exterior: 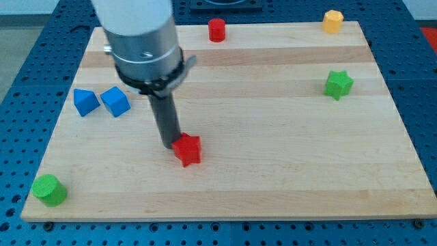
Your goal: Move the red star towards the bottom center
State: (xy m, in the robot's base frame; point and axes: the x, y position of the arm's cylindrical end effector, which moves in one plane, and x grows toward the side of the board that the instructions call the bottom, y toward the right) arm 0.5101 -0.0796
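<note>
The red star (pixel 187 149) lies on the wooden board, left of centre and in the lower half of the view. My tip (pixel 169 144) is at the star's upper-left edge, touching it or very close to it. The dark rod rises from there to the grey arm body at the view's top left.
Two blue blocks (pixel 85 102) (pixel 115 101) sit side by side at the left. A green cylinder (pixel 49 189) is at the bottom-left corner. A red cylinder (pixel 216 30) is at the top centre, a yellow block (pixel 332 20) at the top right, a green star (pixel 338 84) at the right.
</note>
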